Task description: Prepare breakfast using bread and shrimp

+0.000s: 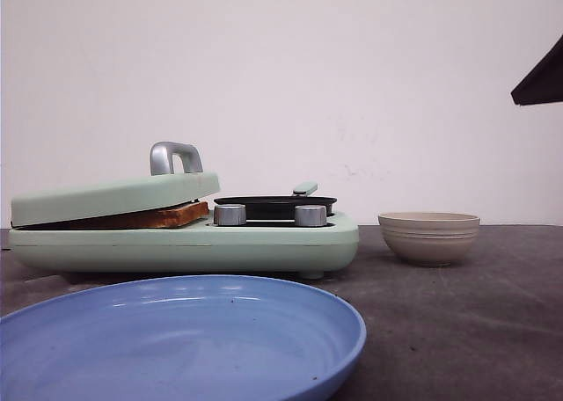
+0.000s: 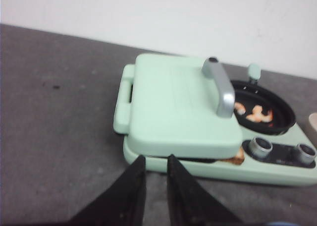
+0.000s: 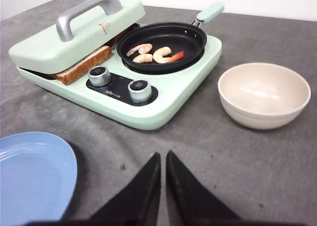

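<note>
The left hand [image 2: 154, 186], fingers nearly closed and empty, hovers just before the mint-green breakfast maker's hinged lid [image 2: 173, 104]. The silver lid handle [image 2: 220, 84] runs lengthwise away from it. Toasted bread [image 3: 81, 67] lies under the lid, mostly hidden. The right hand [image 3: 162, 186], equally closed and empty, faces orange shrimp [image 3: 153, 53] in the black pan [image 3: 190, 37].

We see a breakfast maker [image 3: 173, 94] in smooth, satin mint-green plastic, its lid handle [image 3: 84, 15] and two knobs [image 3: 100, 76] in brushed silvery metal, and its small pan [image 3: 163, 37] coated in glossy black. The bread [image 3: 81, 67] shows a rough, toasted brown crust, and the shrimp [image 3: 153, 53] look moist and shiny. The blue plate [image 1: 176, 348] is glossy, the beige bowl [image 3: 264, 94] smooth and matt with faint ribs, and the grey tabletop [image 3: 247, 166] dull and slightly grainy.
</note>
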`<action>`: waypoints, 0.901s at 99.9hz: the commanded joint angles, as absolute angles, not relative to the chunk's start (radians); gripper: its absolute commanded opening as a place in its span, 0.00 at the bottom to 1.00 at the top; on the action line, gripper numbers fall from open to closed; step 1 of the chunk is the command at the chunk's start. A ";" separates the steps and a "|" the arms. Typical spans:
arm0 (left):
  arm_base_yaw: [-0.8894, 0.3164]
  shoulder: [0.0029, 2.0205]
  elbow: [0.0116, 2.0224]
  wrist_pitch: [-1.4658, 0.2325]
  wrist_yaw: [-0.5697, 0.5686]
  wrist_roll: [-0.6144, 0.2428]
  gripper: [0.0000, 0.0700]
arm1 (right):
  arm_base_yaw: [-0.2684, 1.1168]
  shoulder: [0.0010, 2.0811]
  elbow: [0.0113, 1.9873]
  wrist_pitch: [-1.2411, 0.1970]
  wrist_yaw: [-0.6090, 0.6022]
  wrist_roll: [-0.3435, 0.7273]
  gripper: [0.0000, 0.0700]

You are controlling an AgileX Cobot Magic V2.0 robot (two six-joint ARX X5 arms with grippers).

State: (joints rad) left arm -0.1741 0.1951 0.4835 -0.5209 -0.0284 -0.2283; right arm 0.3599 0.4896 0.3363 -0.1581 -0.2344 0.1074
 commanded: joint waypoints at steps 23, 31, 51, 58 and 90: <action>-0.176 0.195 0.490 -0.531 -0.030 -0.307 0.00 | 0.366 0.494 0.341 -0.157 -0.234 0.149 0.01; -0.176 0.195 0.490 -0.531 -0.030 -0.307 0.00 | 0.366 0.494 0.341 -0.157 -0.234 0.149 0.01; -0.176 0.195 0.490 -0.531 -0.030 -0.307 0.00 | 0.366 0.494 0.341 -0.158 -0.234 0.149 0.01; -0.176 0.195 0.490 -0.531 -0.030 -0.307 0.00 | 0.366 0.494 0.341 -0.157 -0.234 0.149 0.01; -0.172 0.181 0.489 -0.557 -0.030 -0.303 0.00 | 0.366 0.494 0.341 -0.157 -0.234 0.149 0.01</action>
State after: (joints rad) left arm -0.1741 0.1936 0.4835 -0.5457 -0.0277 -0.3031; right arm 0.3599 0.4915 0.3363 -0.1684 -0.2340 0.1390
